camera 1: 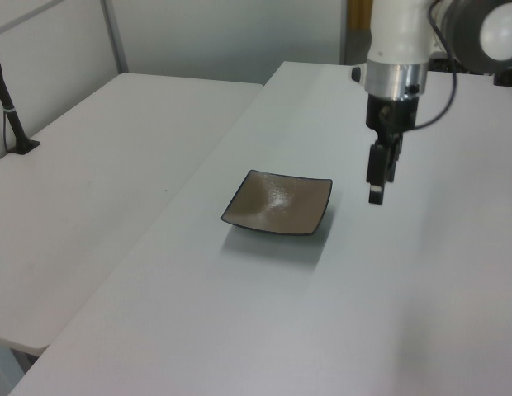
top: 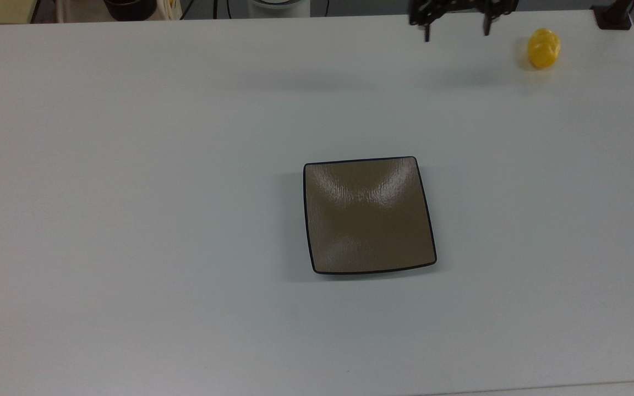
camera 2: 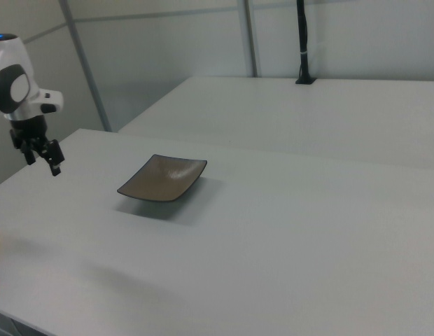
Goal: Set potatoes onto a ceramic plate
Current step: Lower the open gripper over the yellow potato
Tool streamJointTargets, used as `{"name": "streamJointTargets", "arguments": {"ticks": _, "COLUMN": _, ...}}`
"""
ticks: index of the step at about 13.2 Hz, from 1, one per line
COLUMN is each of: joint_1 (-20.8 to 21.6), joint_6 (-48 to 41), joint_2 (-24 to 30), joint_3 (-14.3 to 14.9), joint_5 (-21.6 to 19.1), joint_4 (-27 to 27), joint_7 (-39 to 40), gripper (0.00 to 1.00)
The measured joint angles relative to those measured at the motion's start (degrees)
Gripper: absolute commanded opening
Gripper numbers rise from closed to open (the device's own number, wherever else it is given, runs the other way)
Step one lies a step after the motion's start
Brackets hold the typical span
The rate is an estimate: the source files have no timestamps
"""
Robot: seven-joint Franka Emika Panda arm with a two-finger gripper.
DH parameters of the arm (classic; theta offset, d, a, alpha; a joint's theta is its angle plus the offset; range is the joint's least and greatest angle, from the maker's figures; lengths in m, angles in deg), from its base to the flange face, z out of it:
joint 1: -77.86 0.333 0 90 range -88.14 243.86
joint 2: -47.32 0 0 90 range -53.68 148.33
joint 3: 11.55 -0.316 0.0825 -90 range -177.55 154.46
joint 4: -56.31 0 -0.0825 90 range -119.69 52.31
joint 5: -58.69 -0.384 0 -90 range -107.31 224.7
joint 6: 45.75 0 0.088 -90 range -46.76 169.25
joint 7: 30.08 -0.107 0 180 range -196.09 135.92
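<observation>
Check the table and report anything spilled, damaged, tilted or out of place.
Nothing stands out. The ceramic plate sits flat and empty near the middle of the table, with no visible damage. The potato lies intact near the top view's upper right corner. The gripper hangs open, holding nothing.

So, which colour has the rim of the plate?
Dark, nearly black, around the brown plate; the top view shows it best.

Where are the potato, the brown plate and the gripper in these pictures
potato [top: 544, 48], top view, the middle of its yellow body.
ceramic plate [top: 369, 215], top view, the bare shallow dip at its centre.
gripper [top: 455, 33], top view, midway between its two spread fingertips.
</observation>
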Motion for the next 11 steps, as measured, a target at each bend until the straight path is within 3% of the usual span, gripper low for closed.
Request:
{"name": "streamJointTargets", "arguments": {"ticks": 4, "joint_1": 1.47, "joint_6": 5.83, "joint_2": -1.90, "joint_3": -5.31, "joint_5": -0.02, "joint_4": -0.78, "joint_7": -5.60, "gripper": 1.00}}
{"name": "streamJointTargets", "arguments": {"ticks": 9, "joint_1": 6.89, "joint_6": 8.88, "joint_2": -6.96, "joint_3": -7.62, "joint_5": 0.02, "joint_4": -0.99, "joint_7": -9.35, "gripper": 1.00}}
{"name": "streamJointTargets", "arguments": {"ticks": 11, "joint_1": 9.63, "joint_6": 11.29, "joint_2": -10.19, "joint_3": -7.72, "joint_5": 2.16, "joint_4": -1.00, "joint_7": -11.70, "gripper": 1.00}}
